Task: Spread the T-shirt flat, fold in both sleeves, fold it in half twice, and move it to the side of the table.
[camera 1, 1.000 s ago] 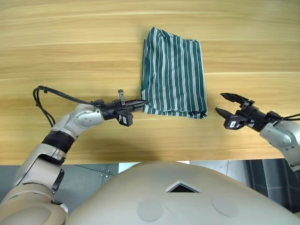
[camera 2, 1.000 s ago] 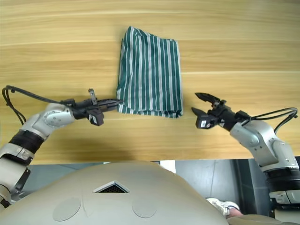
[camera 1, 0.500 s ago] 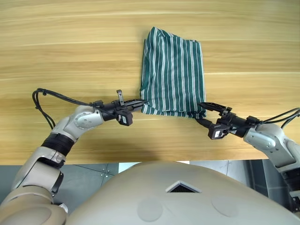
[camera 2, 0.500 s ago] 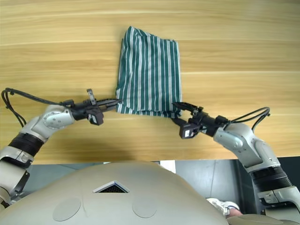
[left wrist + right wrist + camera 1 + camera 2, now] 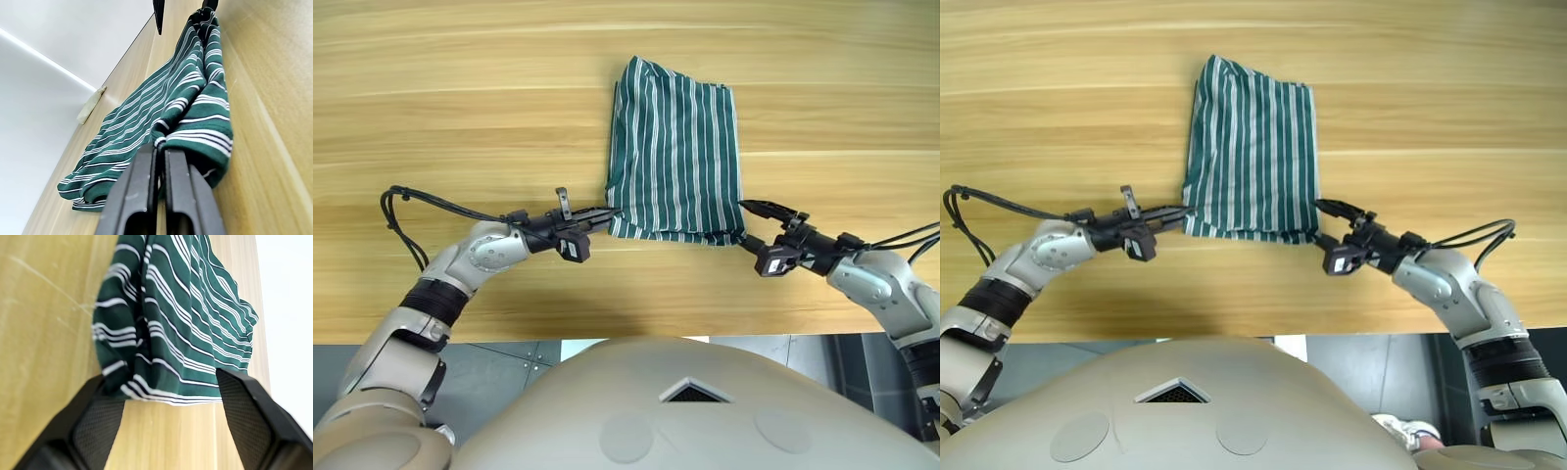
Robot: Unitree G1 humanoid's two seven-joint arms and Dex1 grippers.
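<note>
Left gripper [image 5: 607,215] is clamped tight on the T-shirt's [image 5: 675,147] near-left corner, a pinch of striped cloth caught between the fingers. Over on the other side, the right gripper [image 5: 751,223] has its jaws spread wide, straddling the near-right corner with nothing pinched yet. The shirt itself lies as a broad folded rectangle in the middle of the table [image 5: 460,117], long side running from the near edge toward the far edge. This looks like soft, light, limp cloth in several stacked layers, so it should sag and slide if only the top layer is caught. Best hold: both near corners, low to the wood, biting through every layer.
</note>
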